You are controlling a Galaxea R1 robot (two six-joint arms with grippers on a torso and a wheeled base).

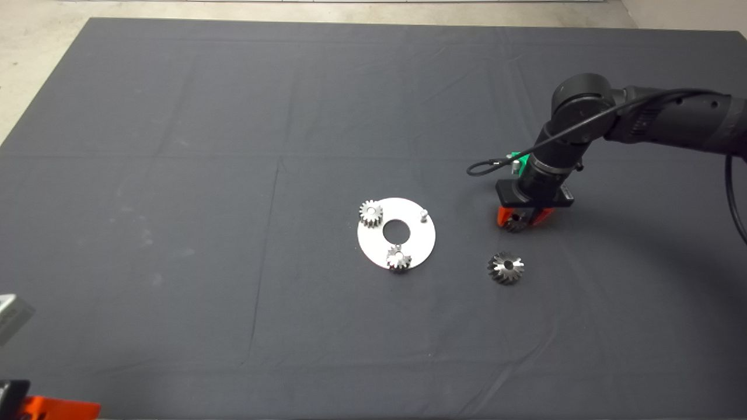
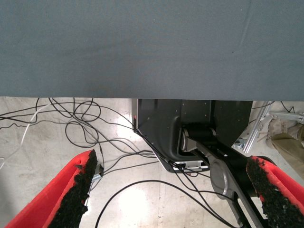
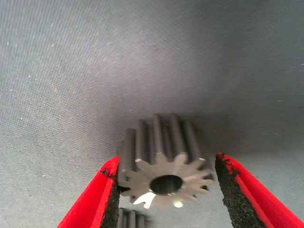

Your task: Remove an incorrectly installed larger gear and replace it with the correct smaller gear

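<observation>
The smaller gear (image 3: 164,164) is seen between the right gripper (image 1: 517,217)'s parted fingers (image 3: 97,199), one pad touching, beside the disc (image 1: 423,242). The larger gear (image 1: 505,268) lies nearby on the mat (image 1: 175,175). The wrist view shows the gap.

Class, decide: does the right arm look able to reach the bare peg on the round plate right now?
Probably yes. The right end effector, at the smaller gear, sits beside the plate; only bare mat separates it from the peg, and the larger gear lies off that line.
</observation>
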